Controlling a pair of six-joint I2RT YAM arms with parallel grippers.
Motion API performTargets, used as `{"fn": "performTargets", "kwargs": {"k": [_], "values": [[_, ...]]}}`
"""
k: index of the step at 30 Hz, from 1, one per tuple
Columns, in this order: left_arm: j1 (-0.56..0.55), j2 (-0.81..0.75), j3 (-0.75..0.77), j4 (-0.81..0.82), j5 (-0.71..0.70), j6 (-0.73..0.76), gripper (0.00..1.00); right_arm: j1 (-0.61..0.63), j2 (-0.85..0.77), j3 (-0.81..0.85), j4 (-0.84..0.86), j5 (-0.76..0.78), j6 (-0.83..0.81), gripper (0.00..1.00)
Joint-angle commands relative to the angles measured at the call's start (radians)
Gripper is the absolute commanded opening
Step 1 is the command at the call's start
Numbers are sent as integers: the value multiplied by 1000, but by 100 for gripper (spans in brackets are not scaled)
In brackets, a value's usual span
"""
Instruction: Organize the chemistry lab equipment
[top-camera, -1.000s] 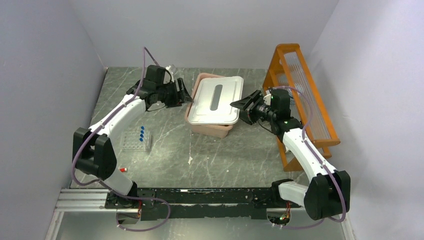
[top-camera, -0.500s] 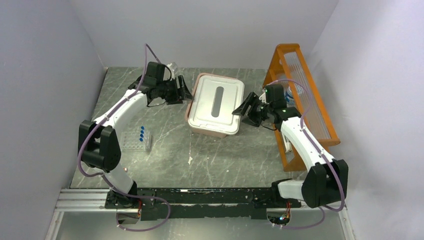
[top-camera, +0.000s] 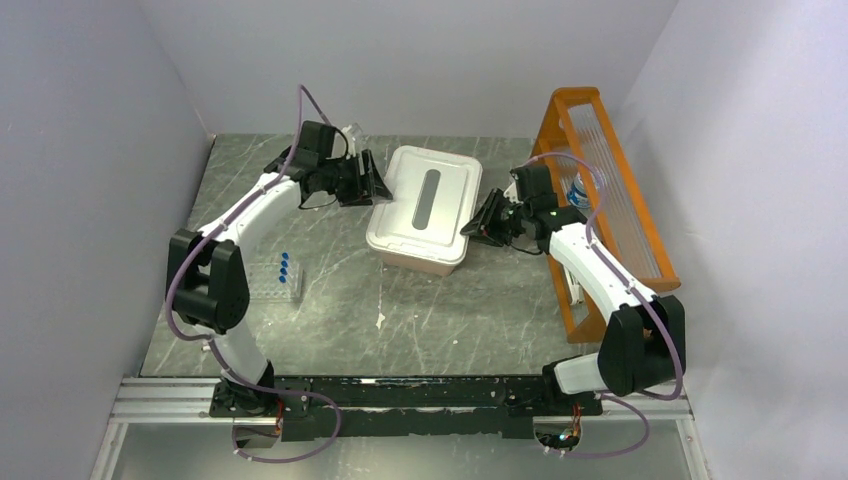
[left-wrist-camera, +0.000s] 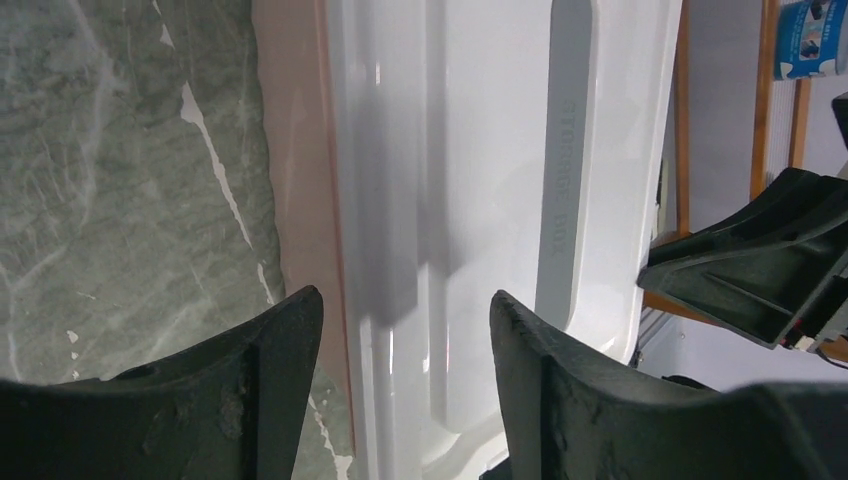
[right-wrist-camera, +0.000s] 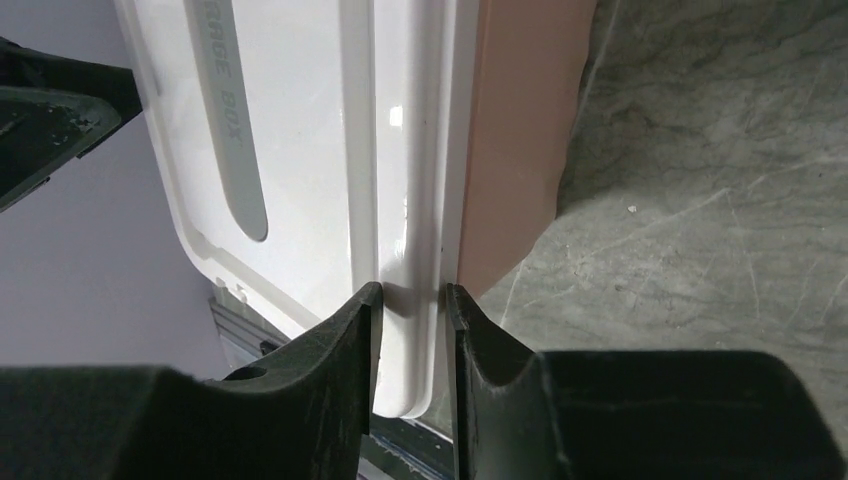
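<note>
Tubes: blue-capped, upright in a clear rack near the left edge of the bench, about halfway along it. Not yet touched. A small white mark nearer the middle is part of the bench top's pattern.

Box: pink, toward the far edge, right of the rack. White lid sits on it.

Right pincer: narrow, one finger on each side of the raised rim on the lid's right long side. It looks like a pinch on that rim.

Left pincer: wide, at the lid's left long side. One finger is over the lid, the other outside the box wall. I cannot tell whether it touches.

Step in hand, as I judge it: two-sided lid work, to fit the lid onto the box and close it.

- Match the grips first, with left on its rim opposite right.
- Move both sides together and keep the lid level; a one-sided push would likely cock it or drag the box.
- Keep my right elbow off the orange shelf just beside it.

Tubes relative to pincers: well apart from both, on the near-left side of my left pincer, with the box between them and my right.
</note>
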Motion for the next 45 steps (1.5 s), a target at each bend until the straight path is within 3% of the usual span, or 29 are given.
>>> {"fn": "performTargets", "kwargs": {"k": [1, 8, 16, 22, 24, 30, 35, 45], "values": [[4, 39, 54, -34, -24, 49, 65, 10, 34, 53, 48, 5, -14, 31], [4, 79, 68, -27, -72, 65, 59, 32, 66, 98, 40, 117, -28, 29], [4, 136, 126, -55, -135, 88, 64, 70, 108, 115, 12, 315, -49, 46], [4, 198, 170, -107, -183, 124, 61, 75, 201, 130, 10, 421, -73, 48], [4, 212, 167, -116, -191, 122, 57, 74, 221, 99, 50, 390, -77, 43], [4, 231, 152, -111, -207, 122, 36, 86, 303, 42, 223, 97, -30, 24], [15, 265, 207, -104, -246, 127, 26, 105, 382, 114, 296, 72, -19, 17], [30, 348, 372, -113, -313, 171, 41, 131, 527, 390, 249, 256, -74, 20]]}}
